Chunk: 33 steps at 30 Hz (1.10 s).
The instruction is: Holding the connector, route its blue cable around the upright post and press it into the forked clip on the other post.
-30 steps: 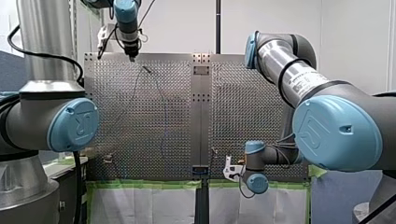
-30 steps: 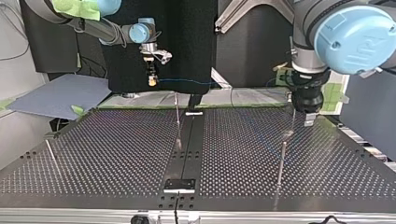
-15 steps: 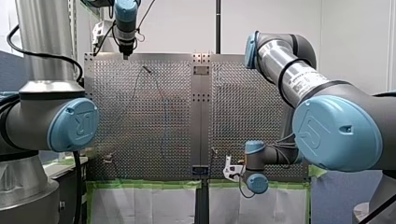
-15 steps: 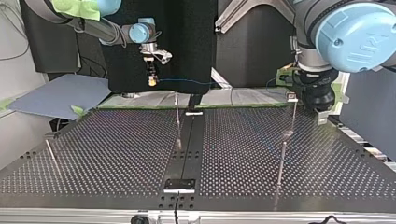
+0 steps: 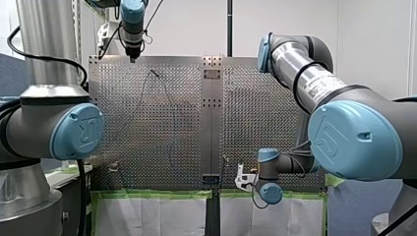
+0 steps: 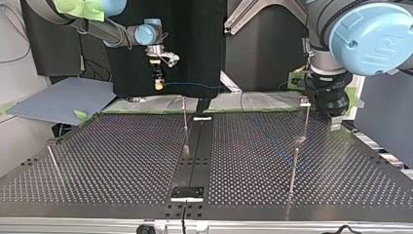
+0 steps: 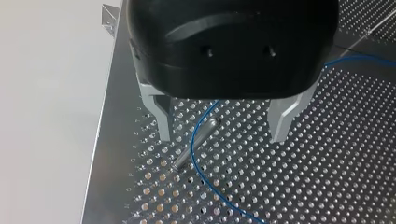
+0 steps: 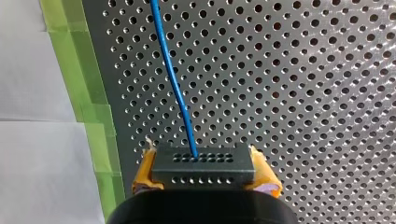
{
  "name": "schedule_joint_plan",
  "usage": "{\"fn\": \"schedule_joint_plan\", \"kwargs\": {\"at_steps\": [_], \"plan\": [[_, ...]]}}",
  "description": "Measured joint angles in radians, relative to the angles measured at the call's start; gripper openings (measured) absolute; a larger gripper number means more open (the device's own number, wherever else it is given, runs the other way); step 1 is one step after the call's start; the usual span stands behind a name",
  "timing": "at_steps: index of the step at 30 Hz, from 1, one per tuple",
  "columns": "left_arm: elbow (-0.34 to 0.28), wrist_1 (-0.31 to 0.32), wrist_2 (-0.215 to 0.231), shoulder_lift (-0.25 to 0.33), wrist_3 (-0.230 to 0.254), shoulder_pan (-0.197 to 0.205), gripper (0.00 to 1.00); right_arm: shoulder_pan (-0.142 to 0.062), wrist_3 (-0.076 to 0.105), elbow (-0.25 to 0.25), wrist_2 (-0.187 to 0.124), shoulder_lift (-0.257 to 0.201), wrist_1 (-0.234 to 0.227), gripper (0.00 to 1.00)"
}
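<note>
front view: my left gripper (image 5: 132,53) hangs over the far edge of the perforated table (image 5: 255,118), and my right gripper (image 5: 242,179) sits low at the near edge. the blue cable (image 5: 170,142) shows only as a thin line running near to far.

top view: the cable (image 6: 195,85) leaves my right gripper (image 6: 158,84) about level, toward the view's right. my left gripper (image 6: 332,119) is just beside a thin post (image 6: 306,119).

left wrist view: the metal fingers (image 7: 162,119) stand spread with nothing in them. below them the cable (image 7: 195,163) curves across a post (image 7: 201,135).

right wrist view: yellow pads (image 8: 265,176) are clamped on the connector (image 8: 203,164). its long axis runs from pad to pad, and the cable (image 8: 170,74) rises from its face, pointing straight ahead of the gripper.
</note>
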Motion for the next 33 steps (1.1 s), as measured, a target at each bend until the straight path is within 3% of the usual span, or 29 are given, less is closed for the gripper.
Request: {"fn": "schedule_joint_plan", "kwargs": {"at_steps": [10, 21, 33], "plan": [[0.0, 0.046, 0.063, 0.0, 0.042, -0.01, 1.0, 0.0, 0.0, 0.0, 0.0, -0.001, 0.001, 0.0], [0.001, 0.132, 0.143, -0.015, 0.127, -0.07, 1.0, -0.005, 0.0, 0.0, 0.0, 0.0, 0.001, 0.0], [-0.011, 0.227, 0.075, -0.106, 0.222, -0.165, 1.0, -0.003, -0.001, 0.0, 0.0, 0.0, 0.007, 0.0]]}}
